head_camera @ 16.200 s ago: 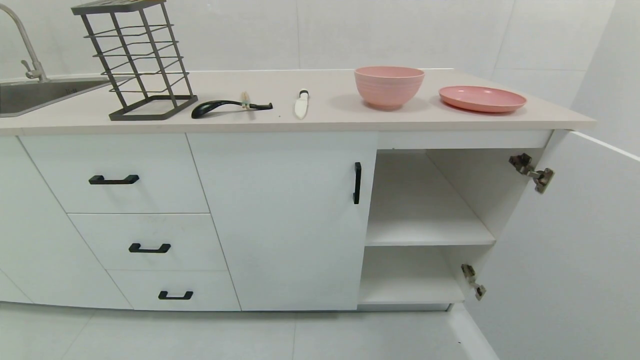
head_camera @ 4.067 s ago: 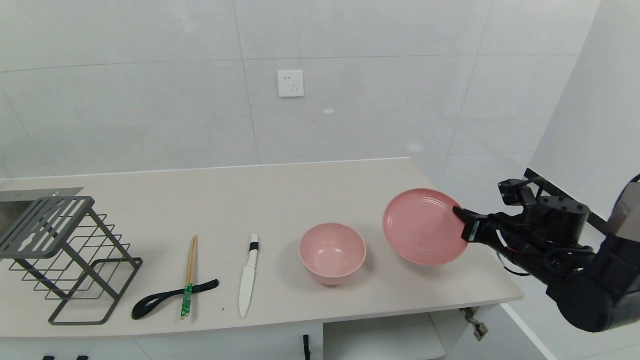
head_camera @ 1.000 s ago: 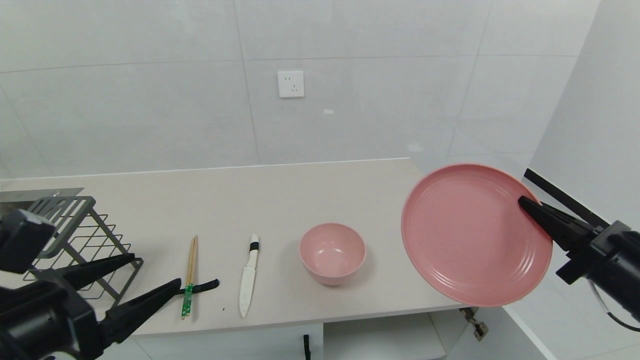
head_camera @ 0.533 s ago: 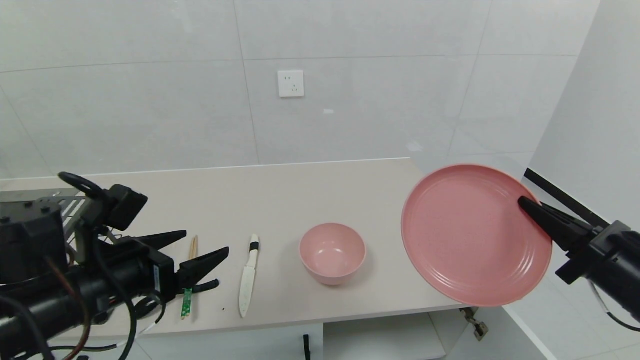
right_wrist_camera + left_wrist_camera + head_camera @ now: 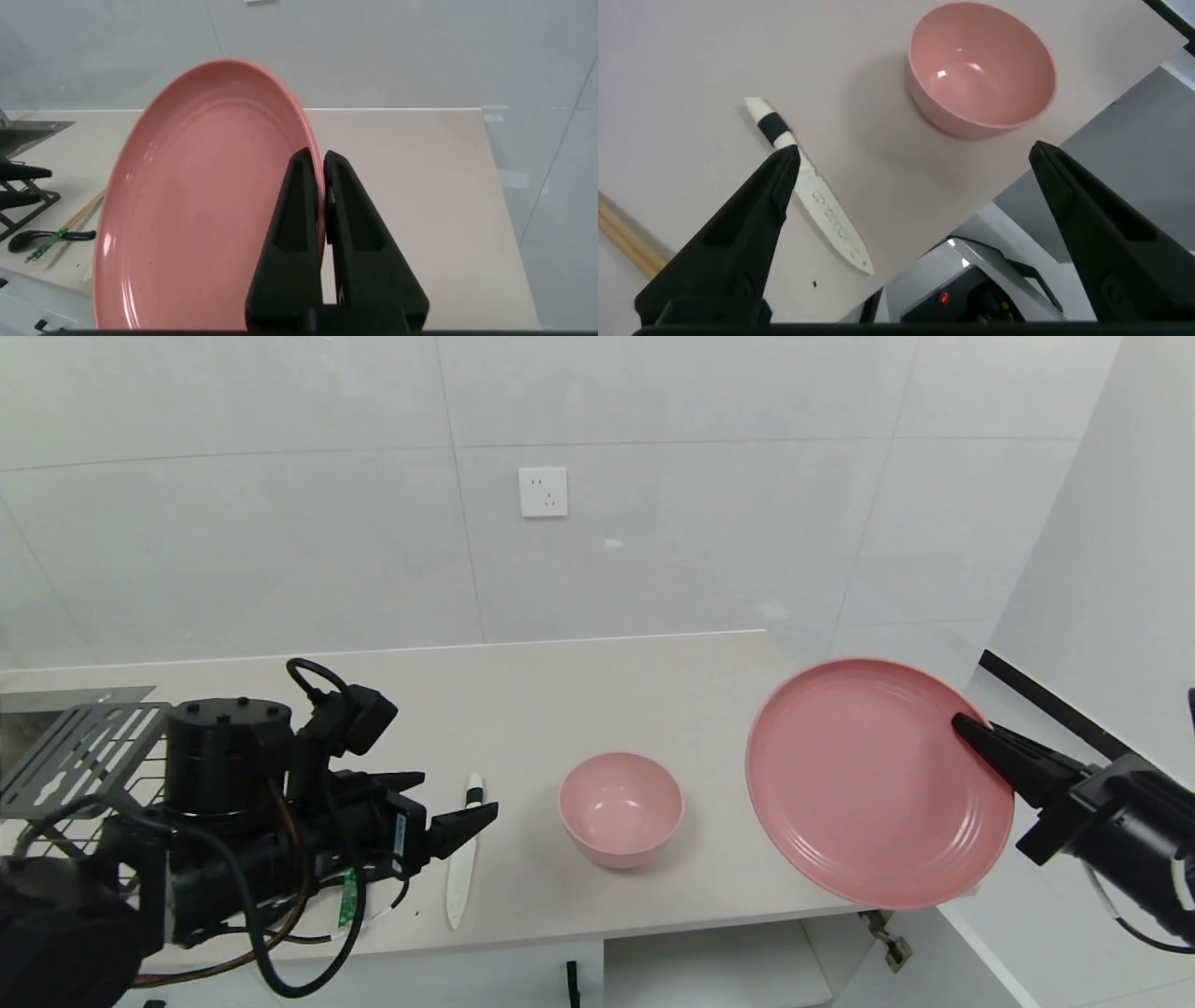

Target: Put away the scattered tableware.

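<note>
White wall tiles with a socket [image 5: 542, 491] are backing a beige counter [image 5: 579, 691] that is carrying the tableware.

1. Right claw [image 5: 958, 721]: its fingers are clenching on the rim of the pink plate [image 5: 859, 784]. In the right wrist view, the right claw [image 5: 314, 161] is pinching the plate's [image 5: 196, 205] edge between closed fingers.
2. The plate is hanging in the air at the counter's right end, tilted steeply, with its upper face turning toward the left. It is not touching the counter.
3. A pink bowl [image 5: 621, 807] is sitting upright on the counter, just left of the plate and apart from it.
4. Left claw [image 5: 459, 791]: its fingers are spreading wide and gripping nothing. It is hovering over the white knife [image 5: 459, 887], which is lying flat beside the bowl.
5. In the left wrist view, the left claw [image 5: 913, 159] is framing the knife [image 5: 817, 205] and the bowl [image 5: 980, 65].
6. Chopsticks [image 5: 347, 896] are lying left of the knife, partly hidden by the left arm.
7. A grey wire rack [image 5: 75, 747] is standing at the counter's far left.
</note>
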Robot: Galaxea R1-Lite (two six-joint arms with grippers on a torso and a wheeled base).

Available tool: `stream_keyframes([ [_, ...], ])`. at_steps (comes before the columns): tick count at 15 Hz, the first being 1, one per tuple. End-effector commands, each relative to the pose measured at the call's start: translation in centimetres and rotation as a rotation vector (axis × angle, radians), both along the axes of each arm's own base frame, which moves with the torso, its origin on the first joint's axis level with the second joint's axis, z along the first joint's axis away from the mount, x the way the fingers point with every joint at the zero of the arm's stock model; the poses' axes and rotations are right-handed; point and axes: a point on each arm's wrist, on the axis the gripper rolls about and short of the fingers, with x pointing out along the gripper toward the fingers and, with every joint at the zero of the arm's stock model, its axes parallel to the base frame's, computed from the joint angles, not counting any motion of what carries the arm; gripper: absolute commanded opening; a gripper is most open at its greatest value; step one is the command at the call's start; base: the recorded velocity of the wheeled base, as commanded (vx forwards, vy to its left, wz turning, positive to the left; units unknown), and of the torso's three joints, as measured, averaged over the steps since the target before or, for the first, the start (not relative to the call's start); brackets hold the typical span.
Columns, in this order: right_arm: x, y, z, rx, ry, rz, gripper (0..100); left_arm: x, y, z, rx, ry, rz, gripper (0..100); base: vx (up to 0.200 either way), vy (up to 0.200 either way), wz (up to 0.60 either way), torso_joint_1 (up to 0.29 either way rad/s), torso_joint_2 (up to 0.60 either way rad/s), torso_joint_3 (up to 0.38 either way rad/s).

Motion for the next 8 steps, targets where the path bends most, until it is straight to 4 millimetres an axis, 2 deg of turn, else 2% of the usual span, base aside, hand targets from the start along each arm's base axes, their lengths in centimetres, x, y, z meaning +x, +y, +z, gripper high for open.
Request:
stream_keyframes([
  [1,0.0,0.0,-0.2,-0.004,0.011,0.0,0,2.2,-1.0,-1.2,0.013,0.032,-0.002,100,0.0,0.0,0.0,0.0,0.0,0.0],
  [3,-0.1,0.0,-0.4,-0.006,0.02,0.003,0,3.8,-1.7,-1.2,0.003,0.023,-0.001,100,0.0,0.0,0.0,0.0,0.0,0.0],
  [8,-0.2,0.0,-0.3,-0.005,0.016,0.003,0,6.2,-4.7,-2.5,-0.026,0.012,-0.036,100,0.0,0.0,0.0,0.0,0.0,0.0],
])
